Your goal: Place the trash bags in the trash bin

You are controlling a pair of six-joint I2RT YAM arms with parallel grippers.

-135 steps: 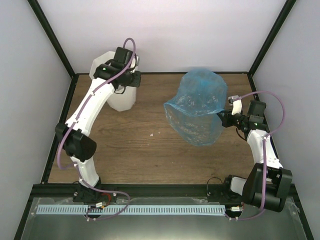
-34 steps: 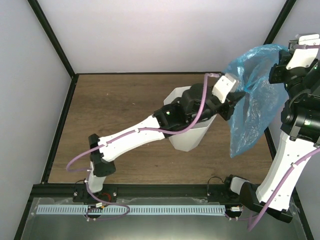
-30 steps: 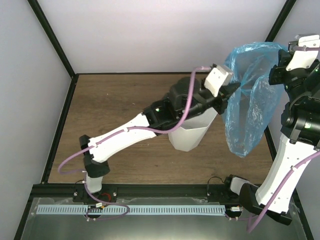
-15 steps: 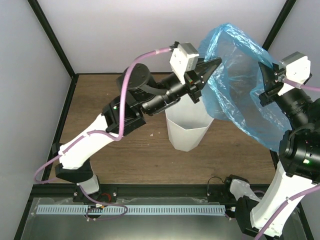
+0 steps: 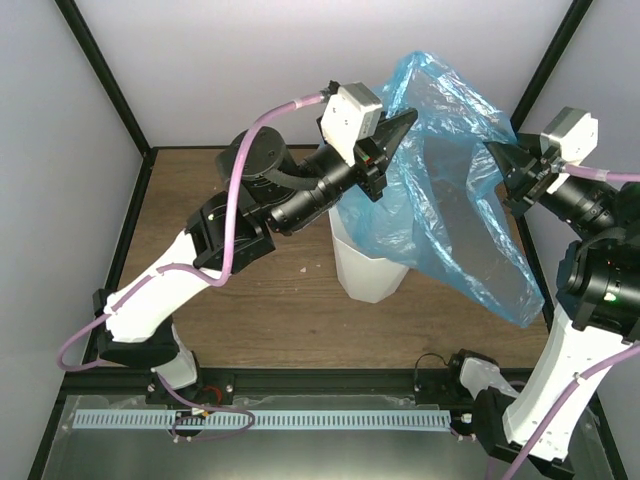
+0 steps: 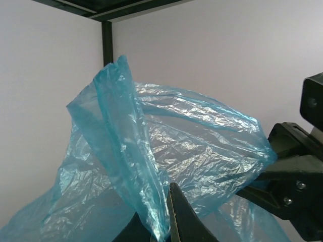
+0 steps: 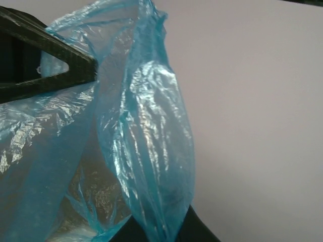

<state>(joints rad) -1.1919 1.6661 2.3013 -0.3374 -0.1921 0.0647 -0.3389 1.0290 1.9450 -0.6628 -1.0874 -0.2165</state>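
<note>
Since half a second before, the light-blue trash bag (image 5: 455, 215) had sagged lower, held in the air above and right of the trash bin (image 5: 365, 272), with its film draped across the bin's rim. Left gripper (image 5: 404, 121), above the bin, and right gripper (image 5: 497, 153), up and right of it, each pinched tight on a bag edge.

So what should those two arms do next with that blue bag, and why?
Probably carry the bag left and lower it. The left gripper and right gripper each pinch its edge up high, but most of it seems to hang right of the bin, not over the opening.
</note>
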